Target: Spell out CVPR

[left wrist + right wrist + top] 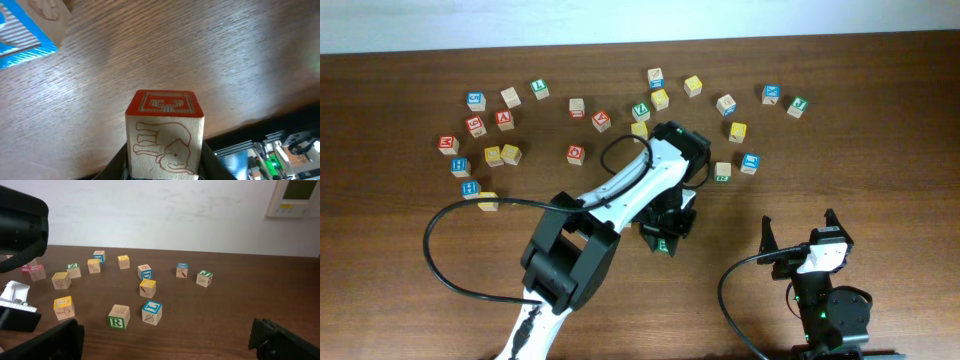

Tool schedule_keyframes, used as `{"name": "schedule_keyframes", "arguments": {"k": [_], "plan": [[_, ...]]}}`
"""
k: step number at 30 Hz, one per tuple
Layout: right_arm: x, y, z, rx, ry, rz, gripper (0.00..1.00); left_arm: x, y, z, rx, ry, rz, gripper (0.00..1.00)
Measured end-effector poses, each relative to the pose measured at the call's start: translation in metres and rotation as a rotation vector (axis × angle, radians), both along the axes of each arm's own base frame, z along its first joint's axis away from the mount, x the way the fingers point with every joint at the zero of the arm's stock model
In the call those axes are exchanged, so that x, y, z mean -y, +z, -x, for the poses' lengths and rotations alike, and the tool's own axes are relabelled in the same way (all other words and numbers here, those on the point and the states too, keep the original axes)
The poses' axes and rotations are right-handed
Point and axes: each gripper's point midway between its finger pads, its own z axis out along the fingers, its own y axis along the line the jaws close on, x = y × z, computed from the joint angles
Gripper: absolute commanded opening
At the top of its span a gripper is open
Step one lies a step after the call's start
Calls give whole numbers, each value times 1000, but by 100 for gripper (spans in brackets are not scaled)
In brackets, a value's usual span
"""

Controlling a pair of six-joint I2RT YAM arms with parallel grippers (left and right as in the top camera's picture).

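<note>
Letter block [165, 132]: red top face, red elephant outline on the side toward the wrist camera. It is clamped in the left gripper [665, 234], with dark fingers [116, 167] pressed to both side faces. The letter on top is not legible. Whether it touches the surface [880, 150], cannot tell.

Surface: brown wood, far edge against a white wall. Bare wood shows on either side of the left gripper and between it and the right gripper [800, 232].

Left arm [620, 200]: runs diagonally from the near-left edge out to mid-surface.

Right gripper: close to the near edge, to the right of the left gripper and well apart from it. Jaws spread wide, nothing between them.

Other blocks [576, 154]: a loose arc beyond the left gripper, spreading to both sides of it and stopping short of the far edge. The nearest ones lie just beyond the left arm's wrist.

Green R block [118, 316]: ahead of the right gripper, just beside a blue-faced block [151, 312], a small gap between them.

Green block reading as V [640, 110]: beyond the left gripper, near a yellow block [660, 99].
</note>
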Motion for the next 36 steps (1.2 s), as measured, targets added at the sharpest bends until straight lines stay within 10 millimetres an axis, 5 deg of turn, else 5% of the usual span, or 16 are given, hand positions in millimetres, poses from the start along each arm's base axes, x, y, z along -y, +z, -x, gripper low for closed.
{"name": "schedule_keyframes", "arguments": {"k": [7,11,21,27,30,32,36], "plan": [[0,0,0,0,0,-1,98,-4,-2,50,-110,-18,-122,27],[0,0,0,0,0,0,98,-14,-10,61,-145,-14,-164,27],[0,0,0,0,0,0,98,-12,-40,64,-192,-2,-196,31],[0,0,0,0,0,0,98,-12,-35,59,-174,-10,-206,30],[0,0,0,0,0,0,98,-4,-11,33,-109,-7,-185,31],[0,0,0,0,0,0,98,14,12,-7,28,14,-87,31],[0,0,0,0,0,0,98,17,55,-70,235,82,22,33]]}}
